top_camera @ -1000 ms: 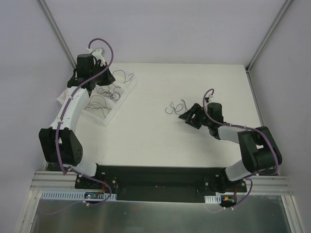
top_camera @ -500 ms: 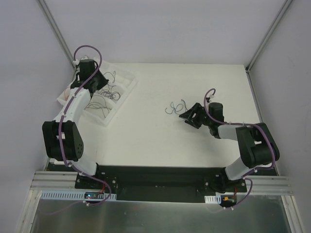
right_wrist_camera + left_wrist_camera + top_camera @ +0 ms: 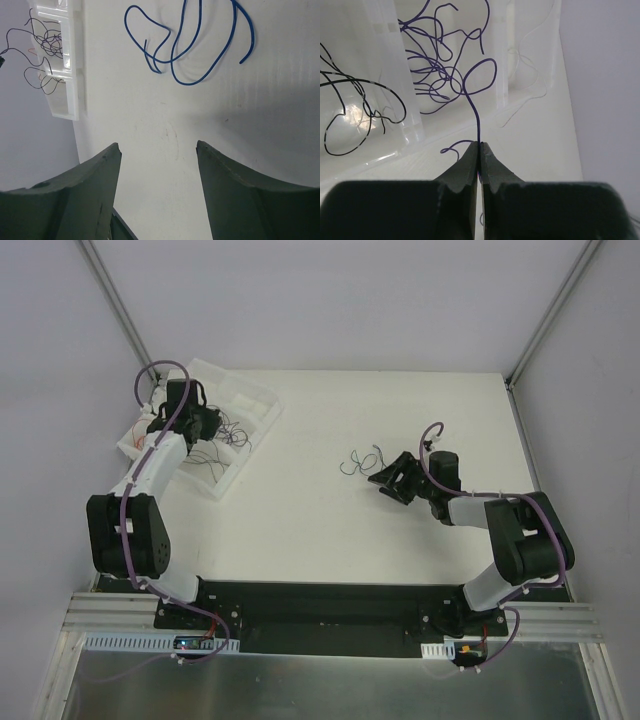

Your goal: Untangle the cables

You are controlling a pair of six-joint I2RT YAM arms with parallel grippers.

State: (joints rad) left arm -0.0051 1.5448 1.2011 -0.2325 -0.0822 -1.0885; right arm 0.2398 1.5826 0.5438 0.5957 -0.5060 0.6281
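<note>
My left gripper [image 3: 479,145] is shut on a thin purple cable [image 3: 476,105], which rises from the jaws into a loop and joins a tangle of purple cables [image 3: 437,75] in a clear tray compartment. Black cables [image 3: 355,100] lie in the compartment to the left. In the top view the left gripper [image 3: 196,418] hangs over the white tray [image 3: 262,400] at the back left. My right gripper [image 3: 159,145] is open and empty, low over the table, with a blue cable [image 3: 190,40] lying loose ahead of it. That blue cable [image 3: 362,460] lies mid-table left of the right gripper [image 3: 385,480].
The tray has several walled compartments [image 3: 507,60]; a pale, almost clear wire [image 3: 525,80] lies in the right one. The tray with dark cables also shows far left in the right wrist view [image 3: 62,60]. Grey walls and metal posts [image 3: 115,310] border the white table [image 3: 400,400].
My left arm has come down lower over the tray, moving only slightly left and toward the front. The right arm has barely moved.
</note>
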